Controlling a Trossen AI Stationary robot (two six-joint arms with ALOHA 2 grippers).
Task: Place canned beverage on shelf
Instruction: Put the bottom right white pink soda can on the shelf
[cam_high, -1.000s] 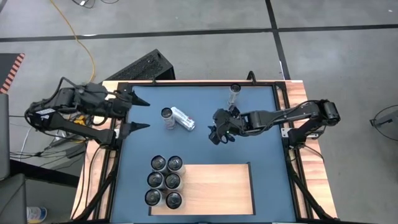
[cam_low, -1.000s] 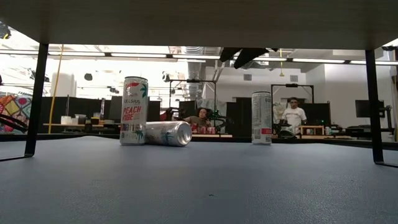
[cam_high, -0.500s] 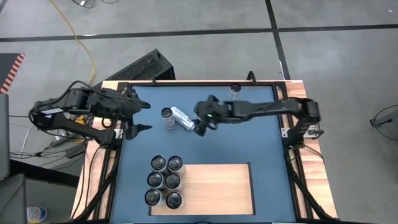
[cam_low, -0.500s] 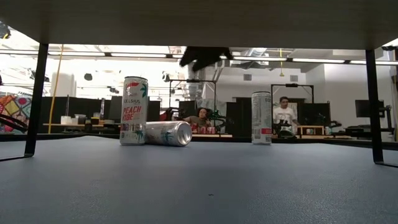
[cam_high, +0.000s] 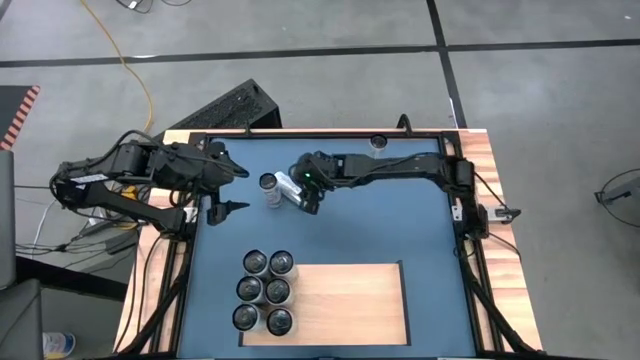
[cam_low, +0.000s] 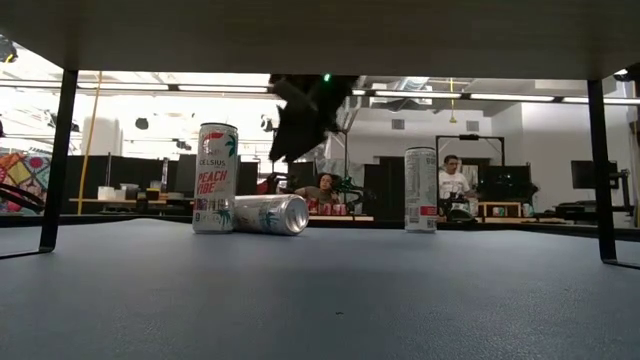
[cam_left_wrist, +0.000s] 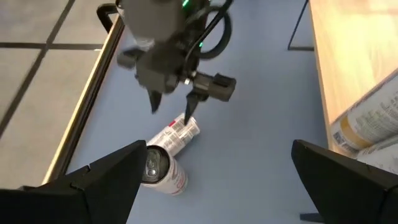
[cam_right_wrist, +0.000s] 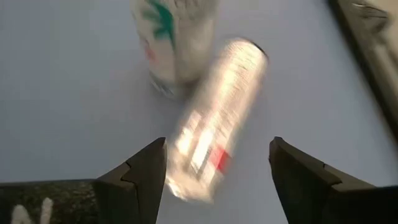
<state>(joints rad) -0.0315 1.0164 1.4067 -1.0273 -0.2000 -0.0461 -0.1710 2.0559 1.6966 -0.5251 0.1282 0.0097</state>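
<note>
The right arm is stretched far across, its right gripper (cam_high: 305, 196) pointing down with jaws apart. The left gripper (cam_high: 234, 188) waits, jaws wide.

Grey concrete floor (cam_high: 300, 40) crossed by dark seams surrounded the bench; beyond, long ceiling strip lights (cam_low: 520, 97) lit dark office desks (cam_low: 130, 205).

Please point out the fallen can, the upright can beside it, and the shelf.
fallen can (cam_high: 291, 189), high view, its side.
upright can (cam_high: 268, 184), high view, its top.
shelf (cam_high: 350, 300), high view, bare wood panel.
</note>
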